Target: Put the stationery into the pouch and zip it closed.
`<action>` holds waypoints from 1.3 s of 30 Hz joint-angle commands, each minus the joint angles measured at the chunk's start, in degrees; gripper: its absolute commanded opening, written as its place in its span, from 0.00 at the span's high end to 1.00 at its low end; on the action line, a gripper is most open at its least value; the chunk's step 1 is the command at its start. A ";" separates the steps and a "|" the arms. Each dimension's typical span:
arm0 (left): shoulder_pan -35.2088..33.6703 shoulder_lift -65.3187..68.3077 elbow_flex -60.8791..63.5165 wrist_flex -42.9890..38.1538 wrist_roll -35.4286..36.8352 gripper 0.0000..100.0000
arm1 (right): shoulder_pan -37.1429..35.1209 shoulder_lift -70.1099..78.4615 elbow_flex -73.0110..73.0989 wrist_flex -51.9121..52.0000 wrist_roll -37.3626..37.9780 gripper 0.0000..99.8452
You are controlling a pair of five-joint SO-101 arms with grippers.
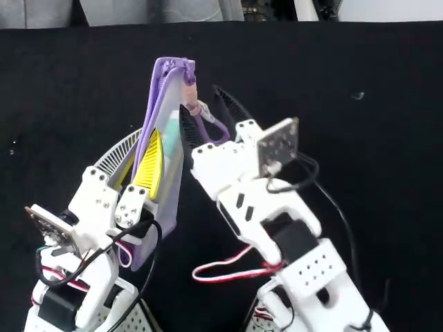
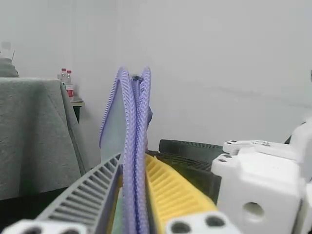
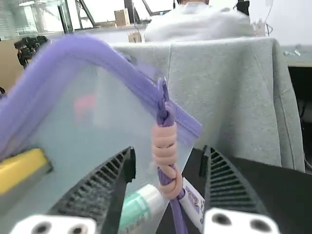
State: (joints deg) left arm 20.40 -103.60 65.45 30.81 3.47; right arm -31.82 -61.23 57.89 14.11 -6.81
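The purple translucent pouch (image 1: 166,104) stands upright on its edge above the black table. My left gripper (image 1: 147,135) is shut on it, a grey finger and a yellow finger (image 2: 170,195) pressing the pouch (image 2: 132,122) from both sides. My right gripper (image 3: 168,151) is open at the pouch's top corner. The pink coiled zip pull (image 3: 165,146) with its purple loop hangs between the black fingers without being held. Through the pouch wall (image 3: 87,122) a green-and-white tube (image 3: 141,204) is visible inside.
Black cloth (image 1: 360,83) covers the table on all sides of the arms. Red and white cables (image 1: 221,270) hang between the two arm bases. A grey cloth-covered block (image 3: 229,92) stands beyond the table.
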 commanded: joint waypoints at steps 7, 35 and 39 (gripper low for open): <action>0.57 -0.97 -1.63 -1.41 0.62 0.97 | -0.18 10.77 -10.24 -2.55 2.99 0.81; 0.57 -0.97 -1.63 -0.88 0.88 0.97 | 23.47 31.43 -14.46 -11.43 3.16 0.99; 0.57 -1.05 -1.63 -0.88 0.88 0.97 | 25.14 41.89 -20.09 -12.57 3.16 0.99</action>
State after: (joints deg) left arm 20.48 -103.34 66.51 30.90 3.65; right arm -11.25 -26.15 42.24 2.86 -4.26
